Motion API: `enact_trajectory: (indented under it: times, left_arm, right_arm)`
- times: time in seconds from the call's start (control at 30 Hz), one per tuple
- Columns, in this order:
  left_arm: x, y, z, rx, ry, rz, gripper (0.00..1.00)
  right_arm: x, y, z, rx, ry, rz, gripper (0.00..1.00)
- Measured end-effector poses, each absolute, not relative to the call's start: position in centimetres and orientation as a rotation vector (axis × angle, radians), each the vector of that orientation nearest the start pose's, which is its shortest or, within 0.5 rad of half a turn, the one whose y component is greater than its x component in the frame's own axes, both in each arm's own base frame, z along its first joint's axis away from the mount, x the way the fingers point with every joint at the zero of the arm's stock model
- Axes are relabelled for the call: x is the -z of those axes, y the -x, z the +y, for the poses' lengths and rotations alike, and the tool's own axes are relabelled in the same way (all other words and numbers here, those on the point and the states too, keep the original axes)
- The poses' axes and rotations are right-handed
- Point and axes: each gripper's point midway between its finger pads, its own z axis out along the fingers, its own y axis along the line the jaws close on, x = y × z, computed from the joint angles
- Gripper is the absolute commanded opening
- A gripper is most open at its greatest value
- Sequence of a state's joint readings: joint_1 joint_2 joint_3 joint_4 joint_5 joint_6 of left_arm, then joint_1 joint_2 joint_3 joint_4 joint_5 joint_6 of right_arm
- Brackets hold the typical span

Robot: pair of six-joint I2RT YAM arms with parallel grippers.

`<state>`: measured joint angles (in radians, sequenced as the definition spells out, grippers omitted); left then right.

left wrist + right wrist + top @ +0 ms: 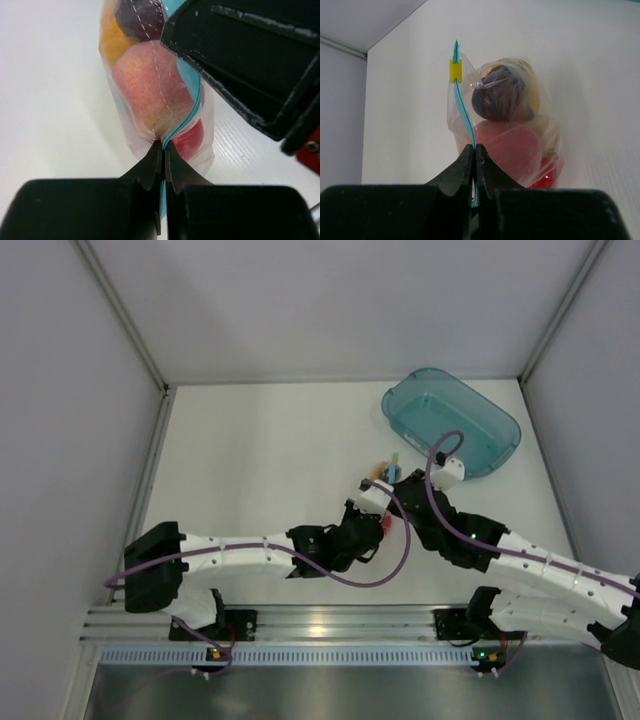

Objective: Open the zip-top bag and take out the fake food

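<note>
Over the white surface [260, 460], short of the teal tub [470, 420], the clear crinkly zip-top bag [520, 150] holds a pinkish peach ball [150, 90], yellow-orange mango [110, 45], red ball [192, 140] and dark red piece [497, 97], its teal-blue zip strip [463, 110] with yellow slider [455, 71] pinched by both the left pincer [163, 145] and the right pincer [474, 147].

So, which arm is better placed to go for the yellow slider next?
Right, probably: the right hand is shut on the zip strip, and the slider sits further along that strip, in clear view. The left hand is shut on the bag and could hold it; its camera shows no slider.
</note>
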<state>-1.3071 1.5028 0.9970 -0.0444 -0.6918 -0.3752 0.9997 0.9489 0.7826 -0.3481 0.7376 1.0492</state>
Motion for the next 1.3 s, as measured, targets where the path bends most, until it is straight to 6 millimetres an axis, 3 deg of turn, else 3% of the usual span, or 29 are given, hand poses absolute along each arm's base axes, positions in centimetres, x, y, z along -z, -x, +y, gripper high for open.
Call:
enact_trajectory:
  times: [0.13,0.27,0.37,0.4,0.57,0.73,0.87,1.03,1.17,1.3]
  left_arm:
    - [-15.7,-20.2,-36.9,0.361,-0.601,1.941,0.0]
    - [-14.5,-20.2,-34.9,0.402,-0.715,1.974,0.0]
    - [-15.5,-20.2,-33.3,0.457,-0.761,1.963,0.0]
    - [-16.8,-20.0,-32.7,0.508,-0.782,1.932,0.0]
    - [-21.7,-19.2,-31.5,0.673,-0.863,1.792,0.0]
    - [-23.2,-17.9,-31.5,0.782,-1.023,1.722,0.0]
    - [-23.9,-14.9,-32.7,0.923,-1.237,1.672,0.0]
    - [-26.5,-11.0,-33.4,1.114,-1.454,1.523,0.0]
    - [-28.6,-8.0,-33.1,1.257,-1.58,1.376,0.0]
    - [-29.7,-6.3,-32.4,1.358,-1.654,1.284,0.0]
  right_arm:
    - [-21.9,-23.7,20.1,-0.596,-0.472,1.909,0.43]
    - [-22.5,-22.6,18.3,-0.632,-0.435,1.867,0.62]
    - [-23.5,-21.6,16.8,-0.651,-0.37,1.822,0.76]
    - [-24.1,-21.2,16.1,-0.641,-0.309,1.802,0.8]
    - [-25.0,-20.0,14.6,-0.561,-0.079,1.768,0.85]
    - [-25.4,-18.2,14.3,-0.571,0.152,1.707,0.86]
    - [-27.2,-16.0,15.4,-0.674,0.341,1.622,0.87]
    - [-28.7,-13.4,16.8,-0.756,0.56,1.582,0.84]
    - [-31.1,-11.7,16.4,-0.798,0.647,1.516,0.83]
    - [-33.3,-9.5,15.1,-0.841,0.709,1.425,0.81]
